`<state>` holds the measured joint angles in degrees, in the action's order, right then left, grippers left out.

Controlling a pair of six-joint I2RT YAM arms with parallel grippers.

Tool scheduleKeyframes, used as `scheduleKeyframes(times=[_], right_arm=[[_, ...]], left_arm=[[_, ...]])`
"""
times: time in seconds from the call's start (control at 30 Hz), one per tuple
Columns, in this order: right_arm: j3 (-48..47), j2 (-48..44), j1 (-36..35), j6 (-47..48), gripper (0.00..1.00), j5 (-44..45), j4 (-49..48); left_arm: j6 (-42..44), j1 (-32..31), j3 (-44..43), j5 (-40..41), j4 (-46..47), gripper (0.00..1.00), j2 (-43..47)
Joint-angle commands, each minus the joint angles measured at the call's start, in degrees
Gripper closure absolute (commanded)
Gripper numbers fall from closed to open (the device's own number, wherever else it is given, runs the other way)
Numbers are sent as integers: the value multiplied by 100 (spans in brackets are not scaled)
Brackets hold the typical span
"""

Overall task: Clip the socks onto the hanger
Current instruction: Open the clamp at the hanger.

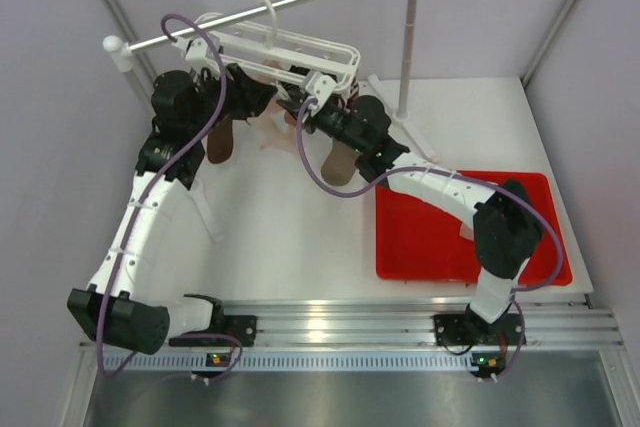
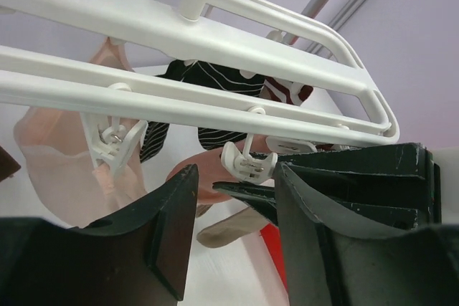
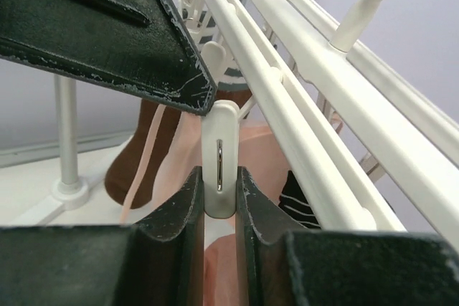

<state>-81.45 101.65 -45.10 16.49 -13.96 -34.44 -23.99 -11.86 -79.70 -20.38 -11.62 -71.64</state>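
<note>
Right gripper (image 3: pixel 219 190) fills our right wrist view: both fingers (image 3: pixel 185 209) press flat on the sides of one white clip (image 3: pixel 219 130), so it's clamped on that clip, which dangles from a bar of the hanger (image 3: pixel 308 84). We can't tell whether the clip's mouth is sprung open, because its lower end is hidden between the pads. Behind it hang a pink sock (image 3: pixel 254 152), a taupe sock (image 3: pixel 136 159) and a dark striped cuff (image 3: pixel 301 202). A black wedge (image 3: pixel 93 26) crosses the top left of that view, close to the clip's head, and it's a finger of our left gripper. Left gripper (image 2: pixel 237 177): fingers well apart, holding nothing, just under the hanger bars, with the right gripper's clip (image 2: pixel 247 161) hanging in line with the gap between them. We can't resolve whether they touch. Further along the same bar, another clip (image 2: pixel 111 141) sits on pink fabric. From the top camera we see the hanger hung by its hook from the long rail (image 1: pixel 270 2) over the far left part of the worktop (image 1: pixel 290 237), lattice roughly level. Both arms reach in under it, the left one along the left edge, the right one diagonally from the near right. Taupe socks dangle from it, one by the left gripper and one by the right wrist, with pink between them. Red tray (image 1: pixel 420 242) sits at the near right corner, well apart from the hanger.
</note>
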Motion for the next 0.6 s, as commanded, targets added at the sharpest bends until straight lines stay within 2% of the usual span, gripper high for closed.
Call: scheduleKeyframes(times=[0.0, 0.37, 0.57], right_arm=[[-214, -145, 54, -594, 100, -318, -72], [-205, -171, 116, -823, 100, -547, -72], [-222, -163, 116, -841, 100, -608, -107]], left_arm=[[-448, 122, -177, -290, 256, 48, 71], [-941, 149, -107, -695, 626, 41, -114], [-897, 149, -142, -686, 608, 43, -210]])
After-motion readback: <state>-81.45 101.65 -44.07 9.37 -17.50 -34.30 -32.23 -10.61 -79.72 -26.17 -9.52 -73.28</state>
